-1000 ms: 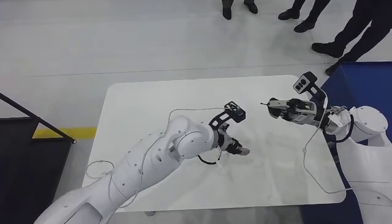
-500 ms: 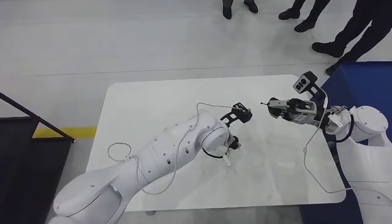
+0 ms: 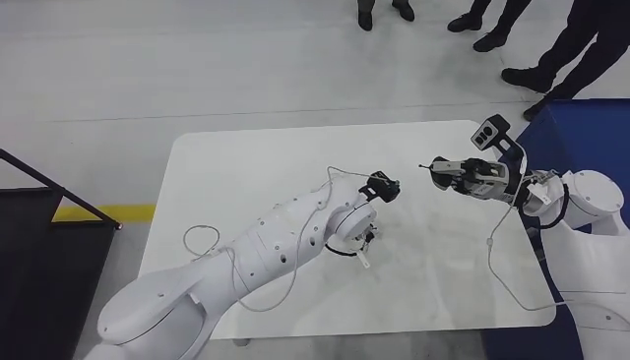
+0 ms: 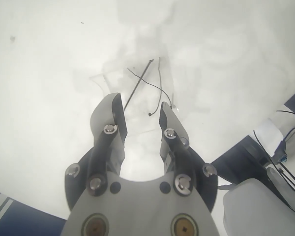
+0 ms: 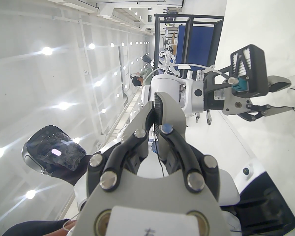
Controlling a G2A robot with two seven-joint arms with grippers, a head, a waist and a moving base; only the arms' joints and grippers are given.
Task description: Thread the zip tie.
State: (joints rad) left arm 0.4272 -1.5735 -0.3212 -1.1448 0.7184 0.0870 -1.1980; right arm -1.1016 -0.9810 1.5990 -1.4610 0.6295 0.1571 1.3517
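Left arm curled inward; left pincer (image 4: 141,101) open above loose zip ties (image 4: 137,85) on desk (image 4: 51,74): light, springy, grab mid-strap. Right pincer (image 5: 154,99) closed on zip tie (image 5: 160,158).

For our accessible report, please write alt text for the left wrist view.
The left gripper, jaws open, hangs above a white table; a straight dark zip tie and thin curved strands lie on it just beyond the fingertips.

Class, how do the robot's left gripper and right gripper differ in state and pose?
The left gripper is open and empty; the right gripper is shut on a thin zip tie. The left gripper points down at the table; the right gripper lies level above it. Both have two fingers.
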